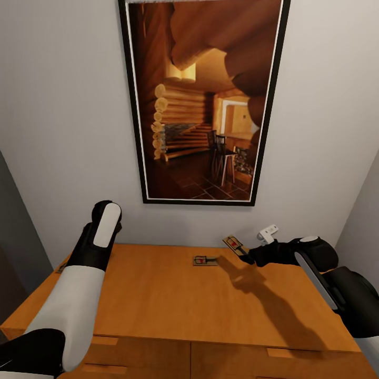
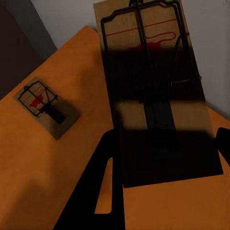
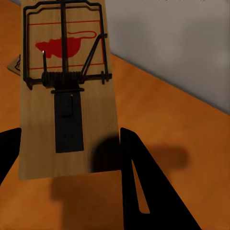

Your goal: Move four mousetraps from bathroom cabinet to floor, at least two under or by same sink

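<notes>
The cabinet (image 1: pixel 158 295) has an orange-brown flat top, and one mousetrap (image 1: pixel 205 260) lies on it near the wall. My right gripper (image 1: pixel 246 257) is shut on a second mousetrap (image 1: pixel 233 244), lifted and tilted above the top. In the right wrist view that mousetrap (image 3: pixel 67 96) sits between the dark fingers (image 3: pixel 136 182). In the left wrist view my left gripper (image 2: pixel 165 139) is shut on a third mousetrap (image 2: pixel 153 96), held off the wood. A fourth mousetrap (image 2: pixel 45 108) lies flat on the cabinet beyond it. My left arm (image 1: pixel 100 237) is raised over the cabinet's left end, its fingers hidden behind the wrist.
A framed picture of a log interior (image 1: pixel 202 100) hangs on the grey wall behind the cabinet. A small white fitting (image 1: pixel 268 231) sticks out of my right wrist. Drawer fronts (image 1: pixel 231 363) show below the top's front edge. Walls close in on both sides.
</notes>
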### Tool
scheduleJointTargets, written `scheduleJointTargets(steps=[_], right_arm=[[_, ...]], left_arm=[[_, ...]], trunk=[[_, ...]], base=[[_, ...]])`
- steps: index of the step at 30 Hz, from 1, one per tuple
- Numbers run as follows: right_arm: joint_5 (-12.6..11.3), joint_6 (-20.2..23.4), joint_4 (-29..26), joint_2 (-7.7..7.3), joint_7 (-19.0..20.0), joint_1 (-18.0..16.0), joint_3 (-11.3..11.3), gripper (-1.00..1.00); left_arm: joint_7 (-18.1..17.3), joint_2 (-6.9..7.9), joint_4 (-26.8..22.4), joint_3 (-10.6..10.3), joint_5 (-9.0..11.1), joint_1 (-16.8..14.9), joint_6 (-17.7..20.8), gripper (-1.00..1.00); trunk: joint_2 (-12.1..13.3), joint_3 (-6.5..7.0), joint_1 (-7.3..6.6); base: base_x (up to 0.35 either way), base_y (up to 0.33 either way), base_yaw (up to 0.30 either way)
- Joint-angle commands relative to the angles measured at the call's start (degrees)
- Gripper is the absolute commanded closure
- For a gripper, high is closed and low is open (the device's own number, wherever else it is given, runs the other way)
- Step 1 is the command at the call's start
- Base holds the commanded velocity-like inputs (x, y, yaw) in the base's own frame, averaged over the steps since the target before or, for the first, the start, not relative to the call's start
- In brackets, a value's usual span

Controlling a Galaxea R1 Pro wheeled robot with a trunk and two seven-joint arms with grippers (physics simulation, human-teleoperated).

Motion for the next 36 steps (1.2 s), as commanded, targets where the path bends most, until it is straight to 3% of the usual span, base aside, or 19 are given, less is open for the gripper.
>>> scheduleJointTargets(steps=[1, 27, 36], right_arm=[[-0.37, 0.30, -0.05, -0.05, -0.42, -0.08, 0.04, 1.00], [-0.29, 0.30, -0.10, -0.27, -0.45, -0.06, -0.51, 1.00], [-0.33, 0.30, -0.11, -0.32, -0.42, -0.07, -2.23, 1.00]], left_arm=[[0.60, -0.04, -0.05, 0.11, 0.56, -0.06, 0.31, 1.00], [0.60, 0.03, 0.34, 0.36, 0.69, -0.06, 0.26, 1.00], [0.69, -0.05, 1.33, 0.22, 0.58, -0.06, 0.16, 1.00]], trunk=[[-0.05, -0.08, 0.01], [-0.05, -0.08, 0.01], [-0.05, -0.08, 0.01]], base=[[0.000, 0.000, 0.000], [-0.002, 0.000, 0.000], [-0.261, 0.000, 0.000]])
